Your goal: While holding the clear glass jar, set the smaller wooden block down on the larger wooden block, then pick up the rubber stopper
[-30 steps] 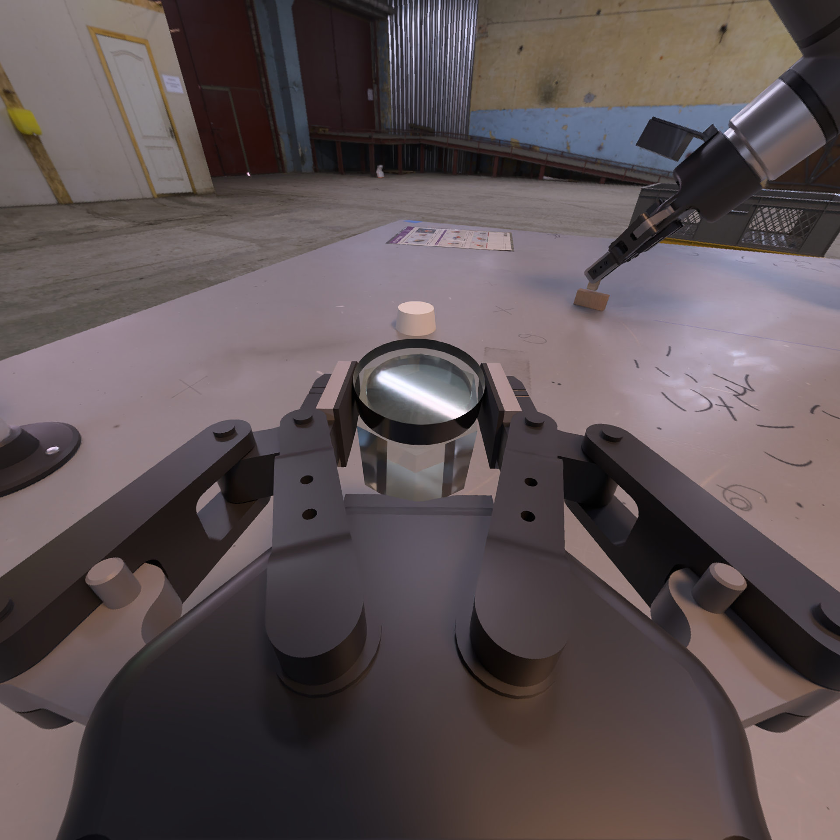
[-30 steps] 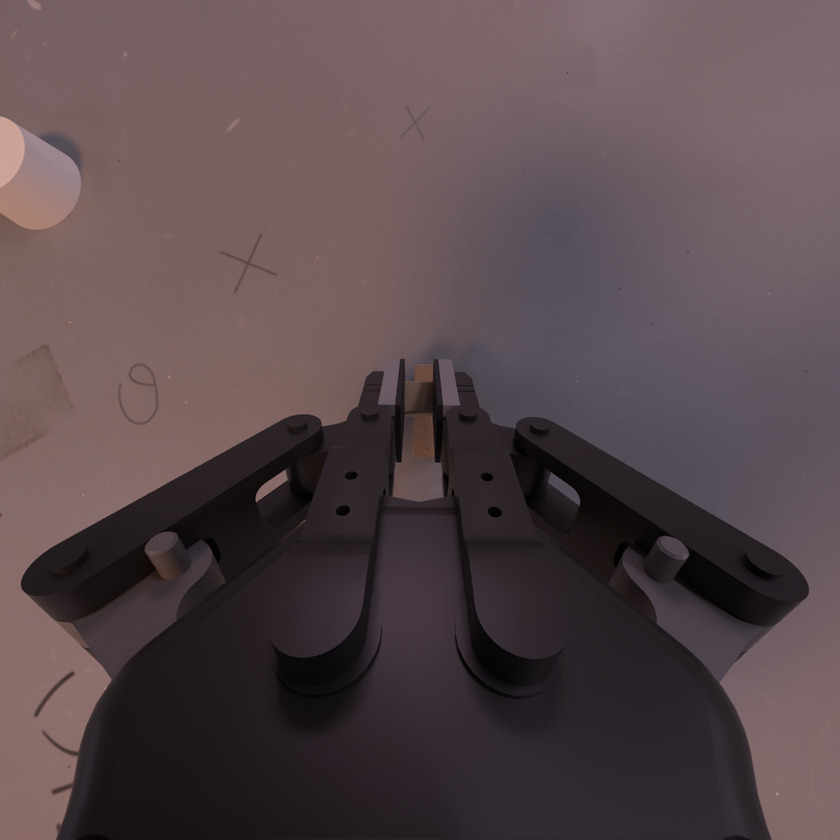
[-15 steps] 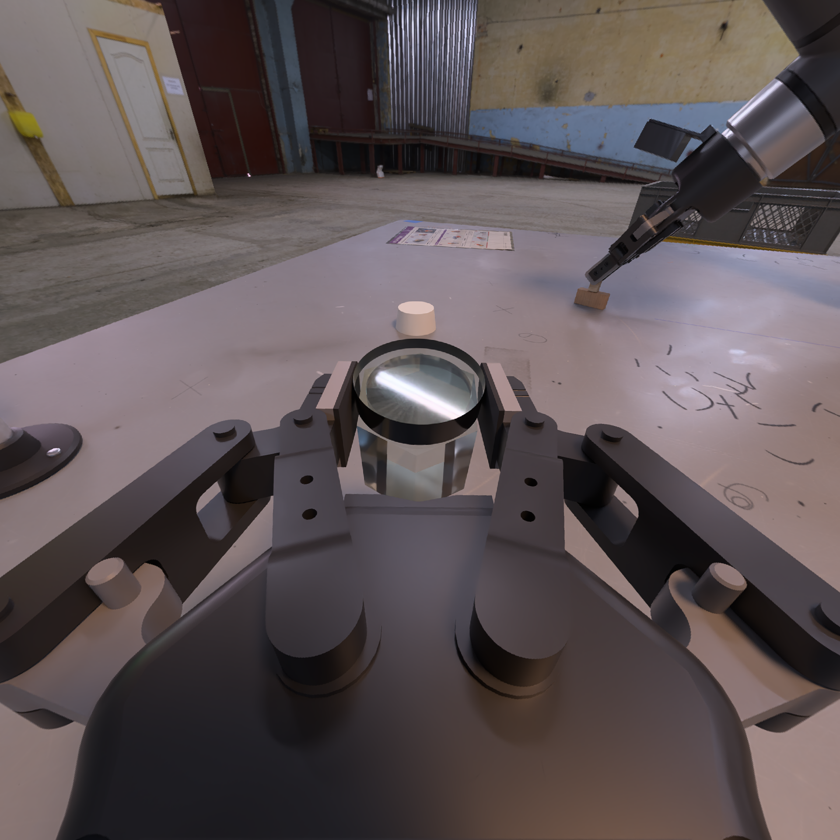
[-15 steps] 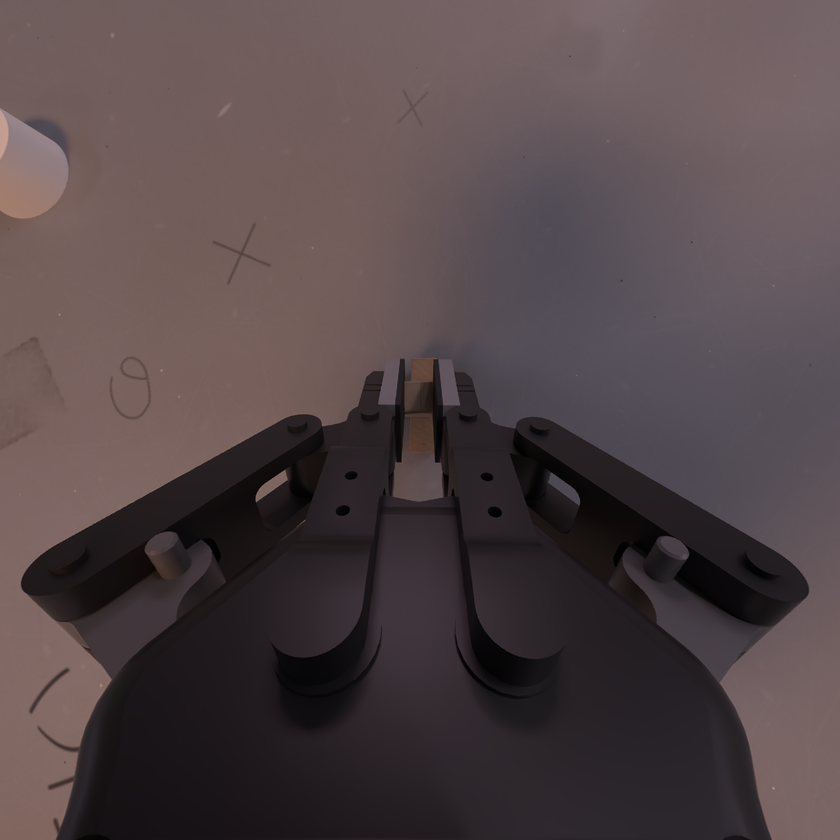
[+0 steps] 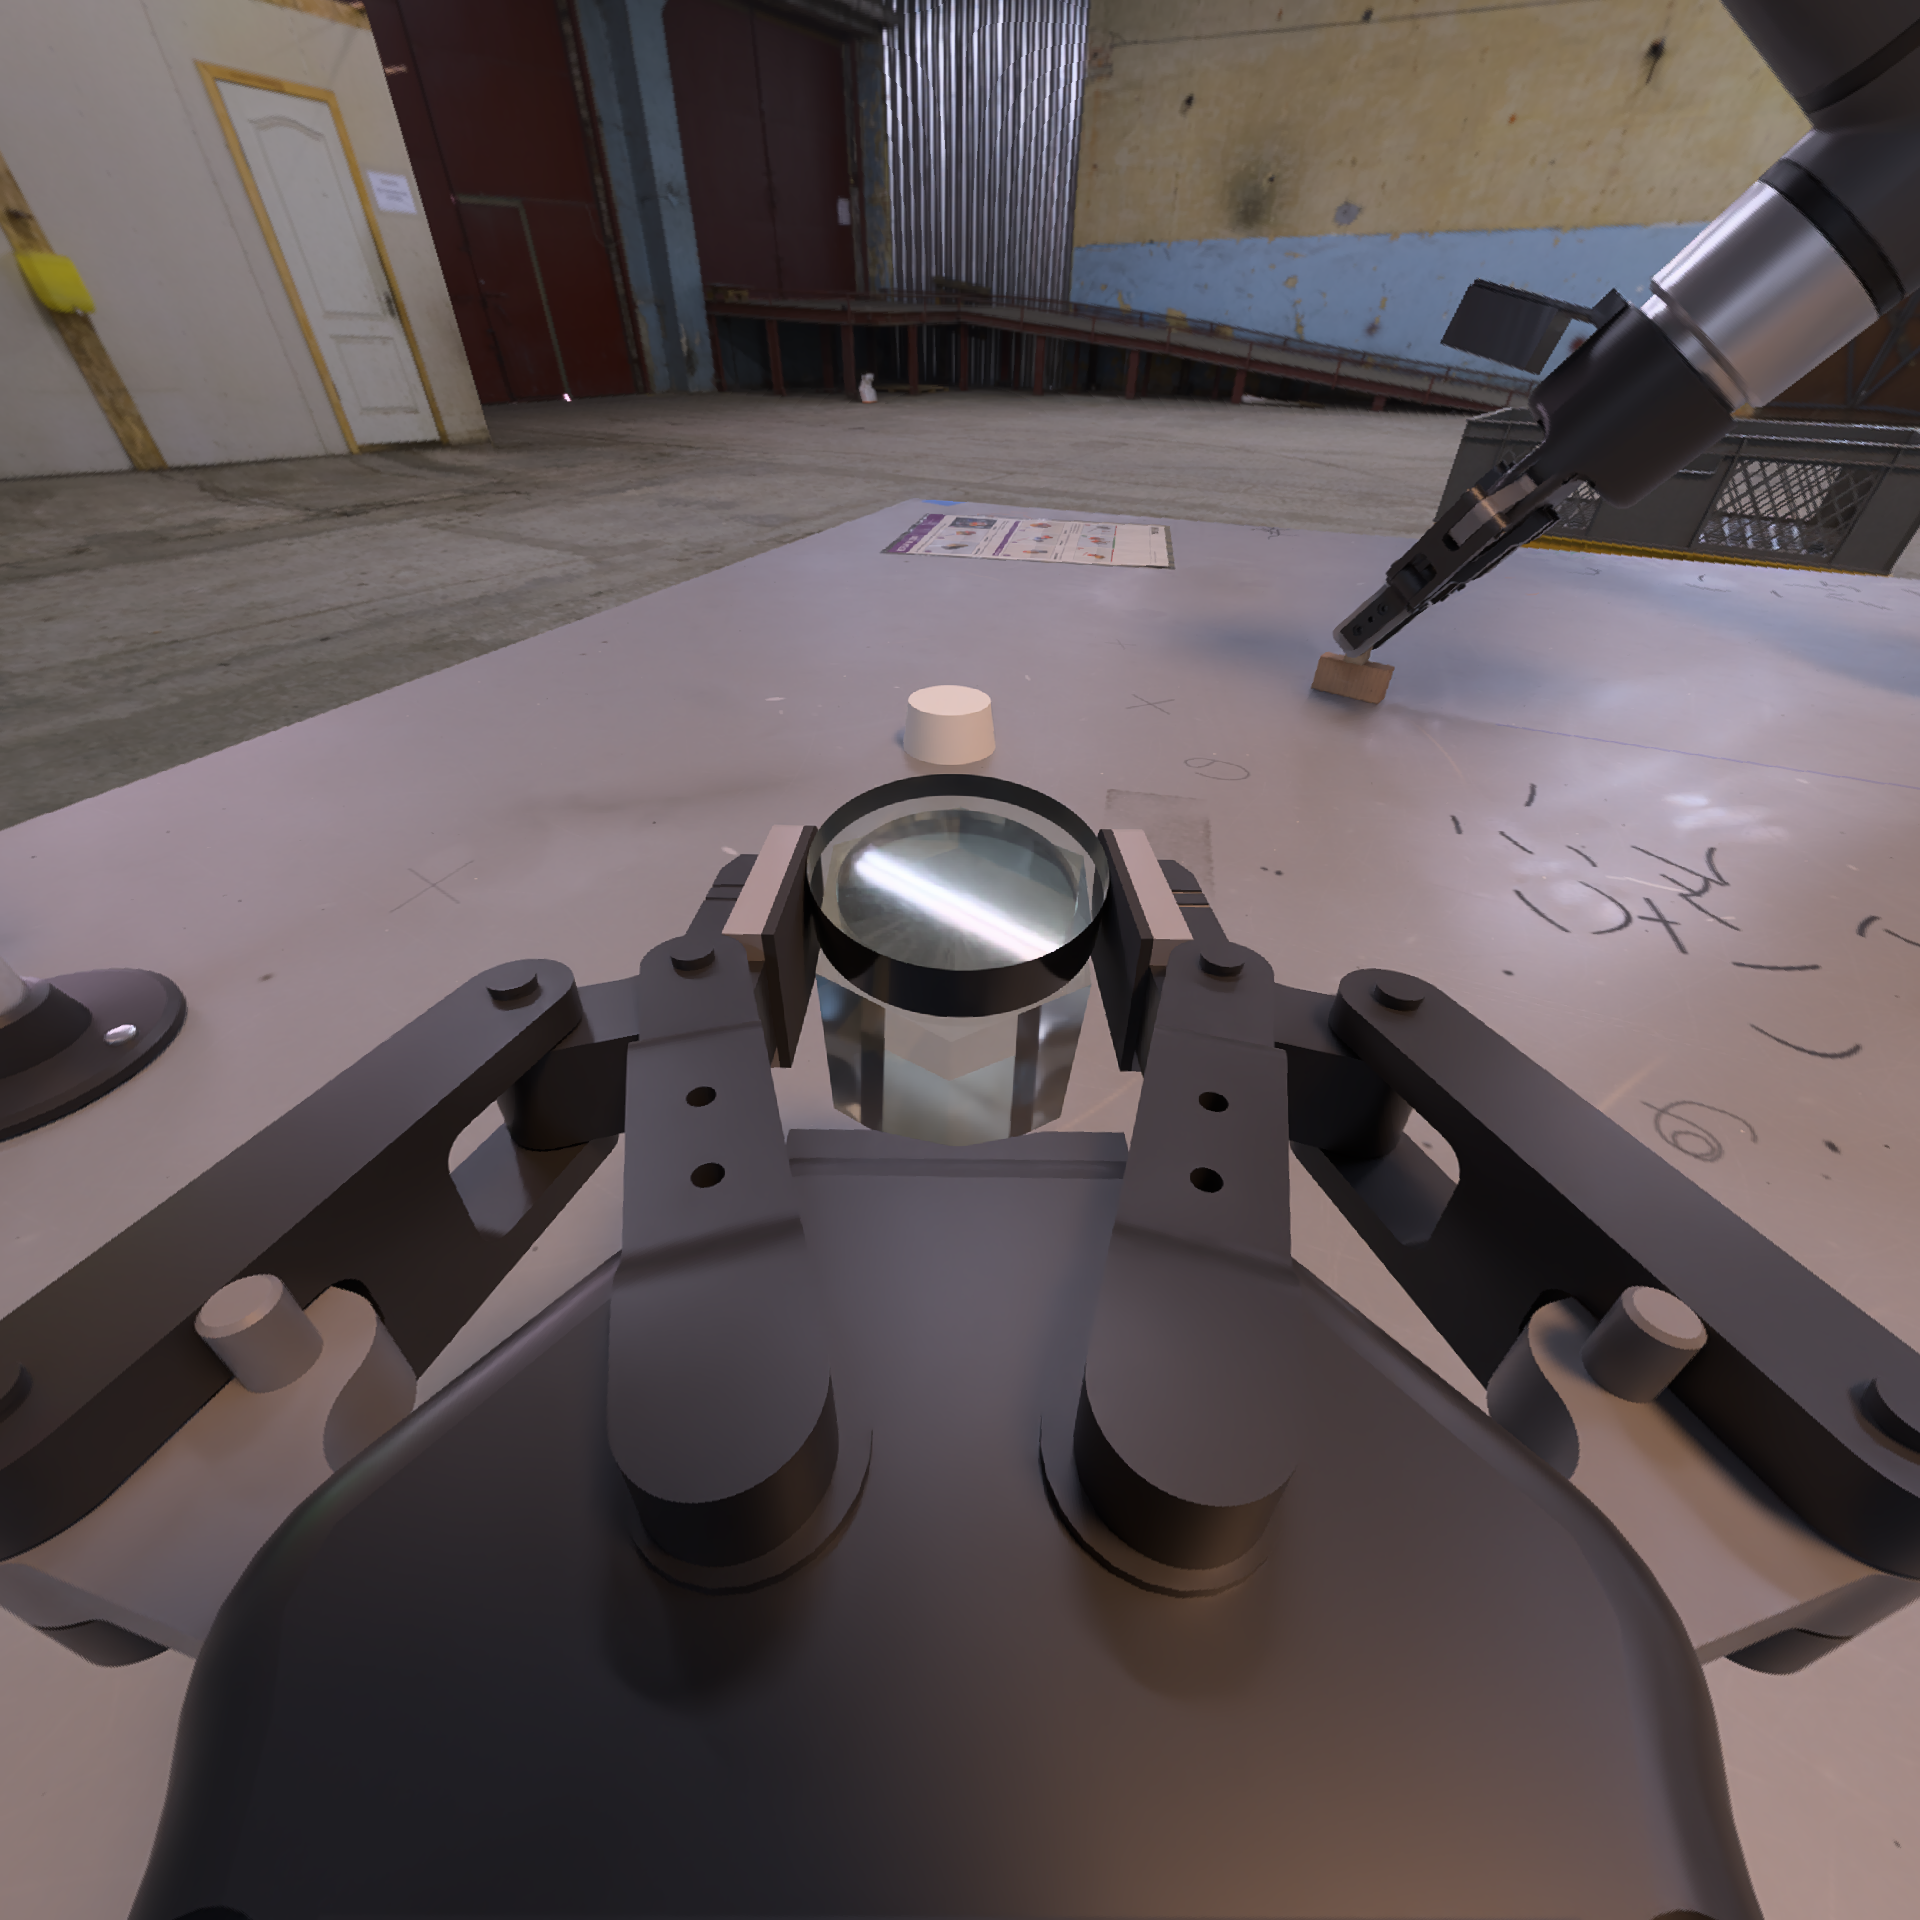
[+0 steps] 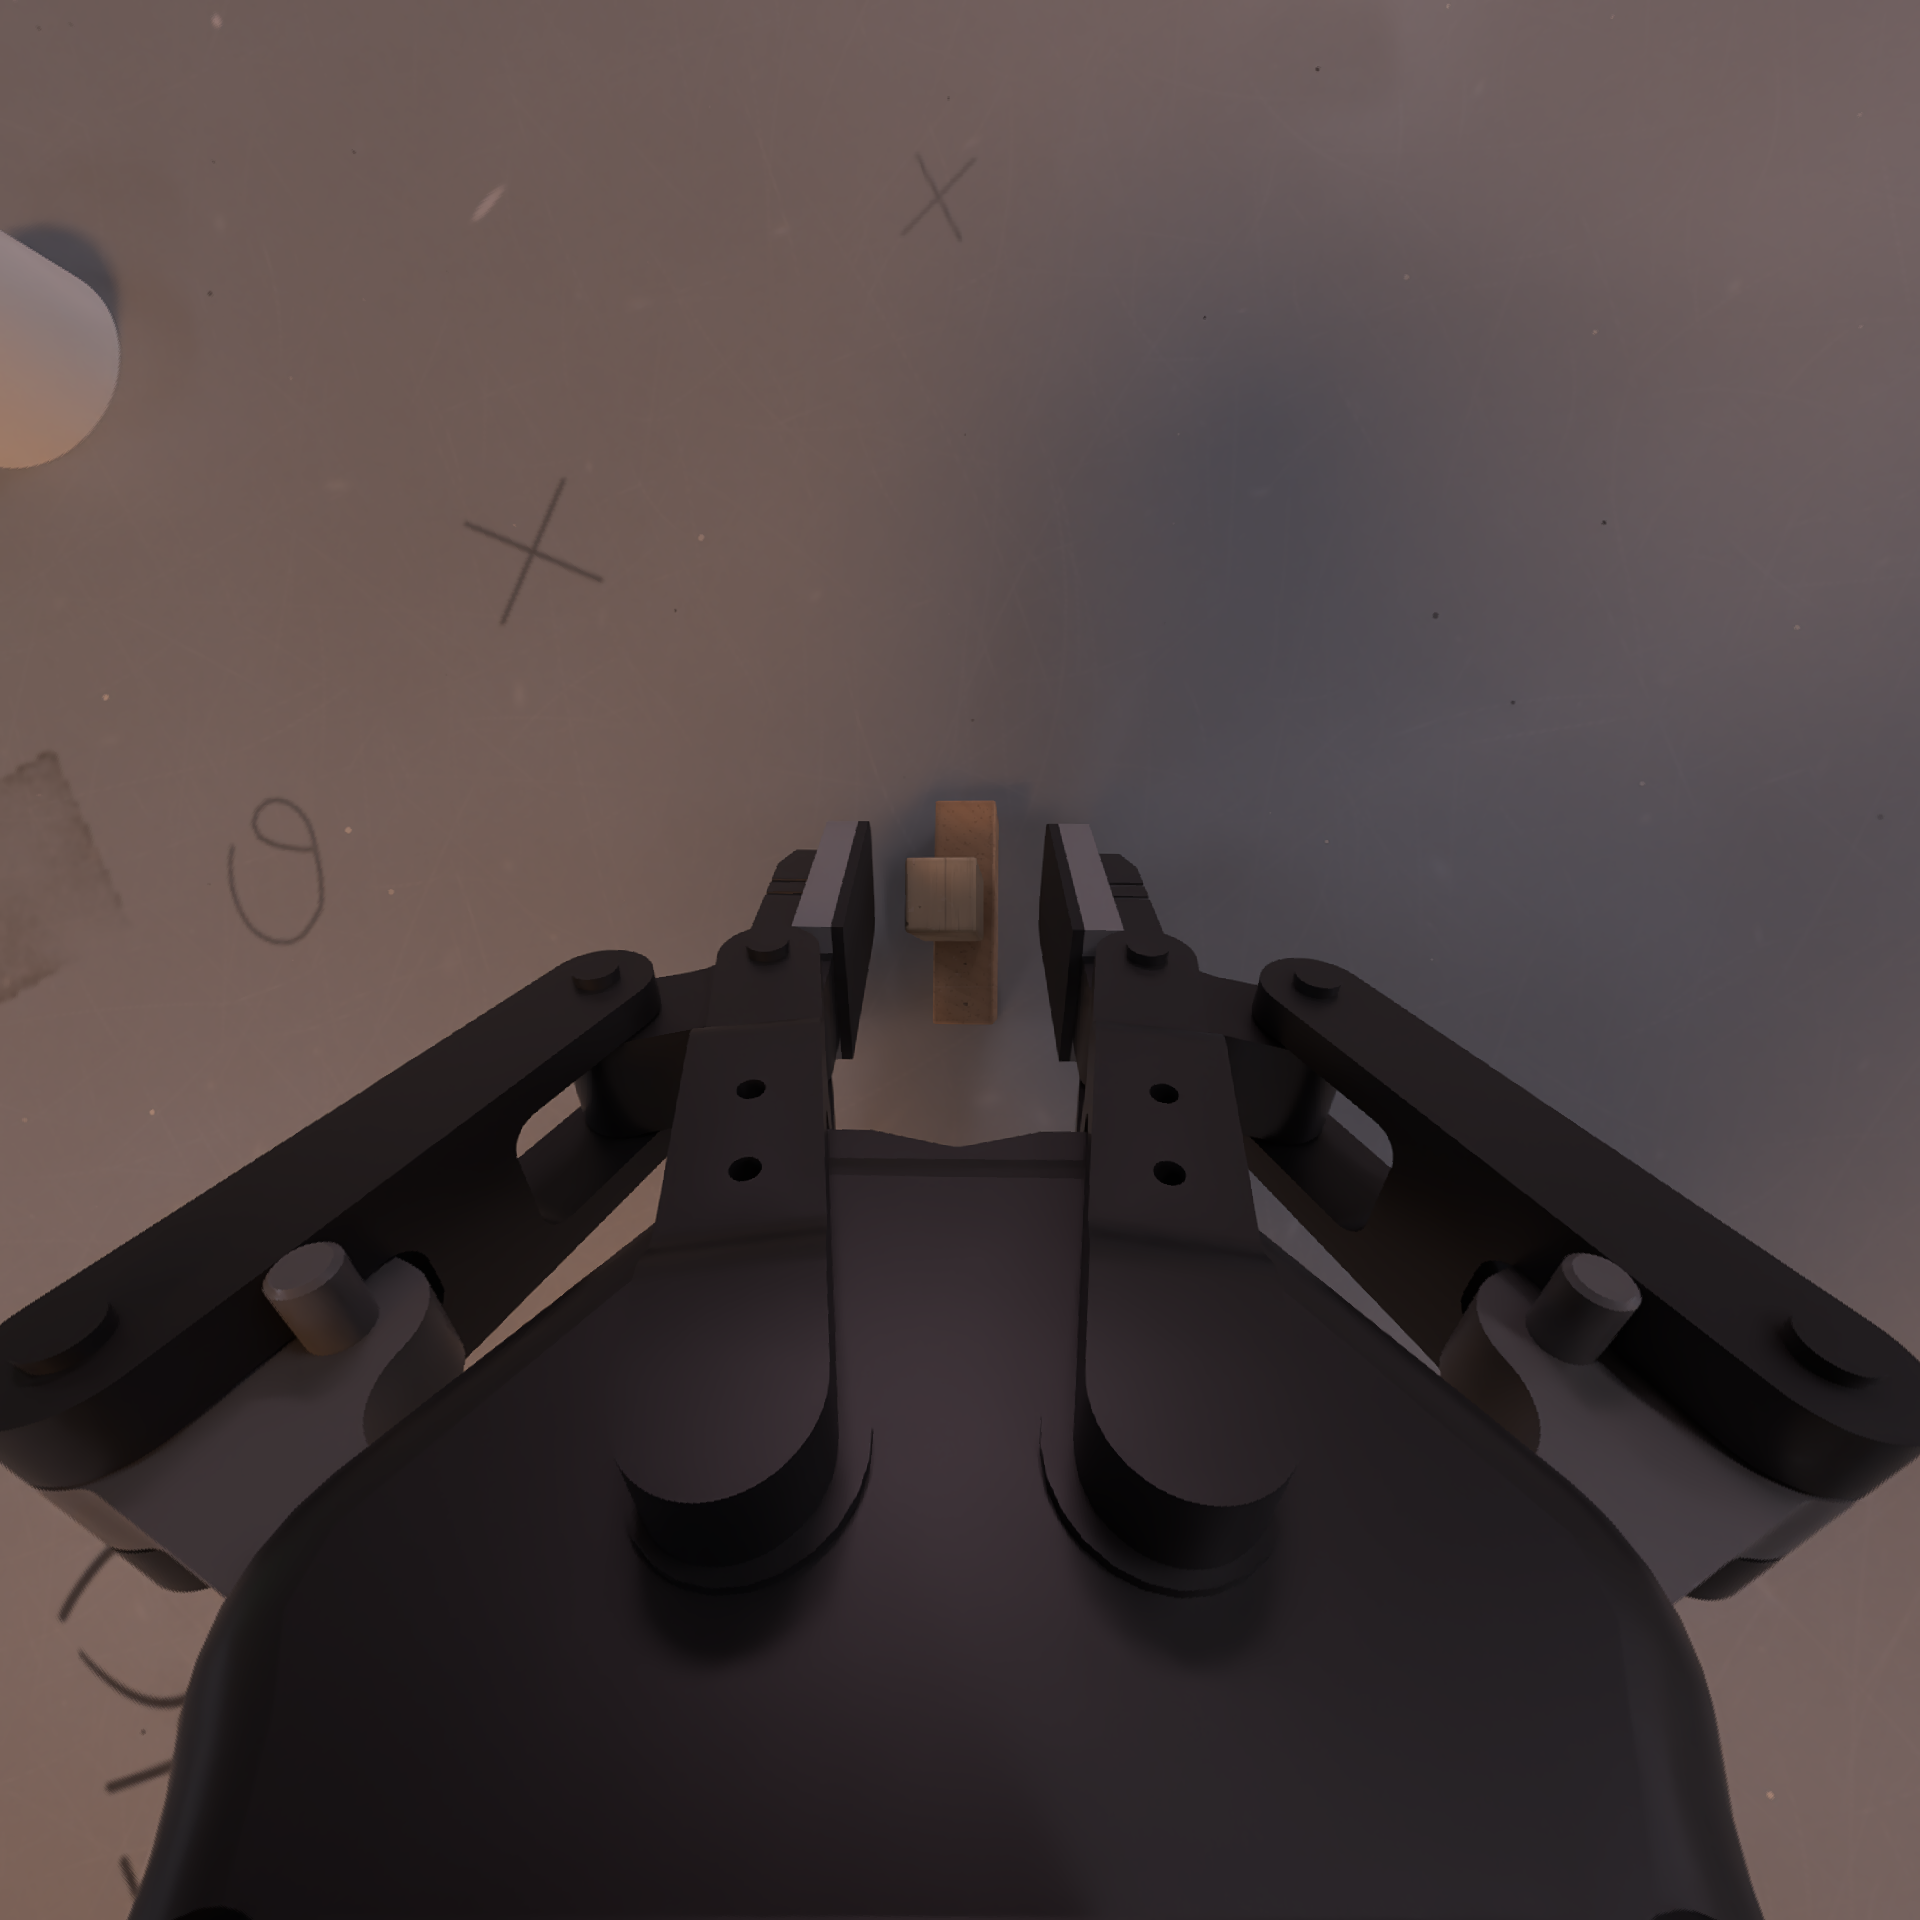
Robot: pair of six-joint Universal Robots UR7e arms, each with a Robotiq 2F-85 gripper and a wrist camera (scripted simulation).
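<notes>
My left gripper (image 5: 956,883) is shut on the clear glass jar (image 5: 954,966) with a dark rim, held just above the table. The pale rubber stopper (image 5: 948,724) stands on the table just beyond the jar; it also shows at the left edge of the right wrist view (image 6: 47,364). My right gripper (image 6: 954,914) is open, its fingers on either side of the small pale wooden block (image 6: 940,894). That block rests on the larger tan wooden block (image 6: 966,971). In the left wrist view the right gripper (image 5: 1361,636) hovers over the larger block (image 5: 1351,681).
A printed sheet (image 5: 1029,540) lies at the table's far edge. A round dark arm base (image 5: 73,1039) stands at the left. Pen marks (image 5: 1621,904) cover the table at the right. A dark mesh crate (image 5: 1766,499) stands beyond the table.
My right gripper's fingers have opened and let go of the small block, which now rests on the larger block. The left gripper and the jar have not moved.
</notes>
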